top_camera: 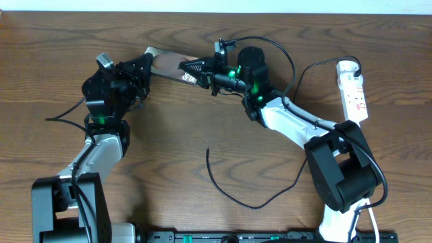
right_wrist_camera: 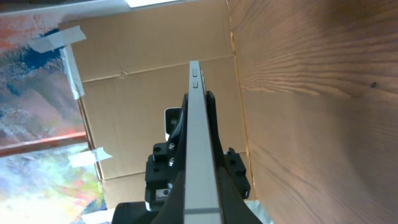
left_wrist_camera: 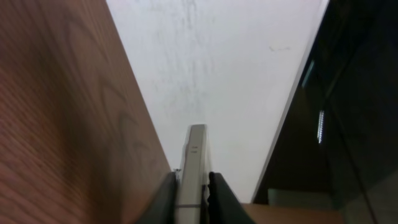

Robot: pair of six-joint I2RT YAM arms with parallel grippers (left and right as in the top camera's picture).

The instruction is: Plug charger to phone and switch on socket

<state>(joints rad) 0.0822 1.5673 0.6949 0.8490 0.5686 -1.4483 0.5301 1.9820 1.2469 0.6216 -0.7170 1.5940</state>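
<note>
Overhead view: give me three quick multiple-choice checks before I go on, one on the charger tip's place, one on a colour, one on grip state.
1. Where is the free tip of the charger?
A. In the phone
B. On the table, apart from the phone
C. In a gripper

2. What colour is the socket?
A. White
B. Black
C. Blue

3. What holds the phone?
A. Nothing
B. One gripper only
C. Both grippers

Answers:
1. B: the tip lies on bare wood, well below the phone.
2. A: the strip body is white.
3. C: the left gripper and right gripper each clamp an end, and both wrist views show fingers on either side of the phone's edge.
</note>
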